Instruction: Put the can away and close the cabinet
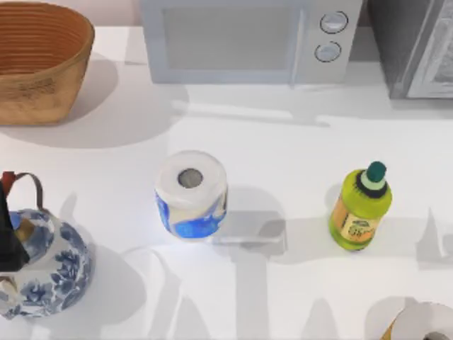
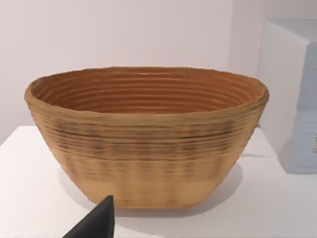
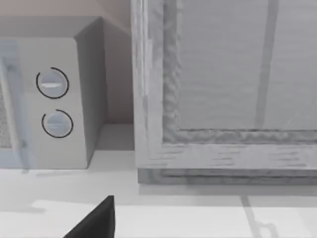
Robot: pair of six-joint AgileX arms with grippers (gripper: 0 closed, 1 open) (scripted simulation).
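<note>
A short white cylinder with a blue band (image 1: 191, 195) stands mid-table, leaning a little; I take it for the can. No gripper touches it. The grey cabinet (image 1: 417, 49) stands at the back right corner, and its framed front panel (image 3: 223, 89) faces the right wrist camera. It is closed. A dark part of my left arm (image 1: 8, 237) hangs over the teapot at the left edge. One dark finger (image 2: 96, 223) of the left gripper points toward the basket. One dark finger (image 3: 96, 220) of the right gripper points toward the cabinet.
A woven basket (image 1: 39, 60) sits at the back left and a white microwave (image 1: 248, 39) at the back middle. A blue-and-white teapot (image 1: 49, 273) is front left, a green bottle (image 1: 359, 209) right of centre, and a white round thing (image 1: 425, 322) at the front right edge.
</note>
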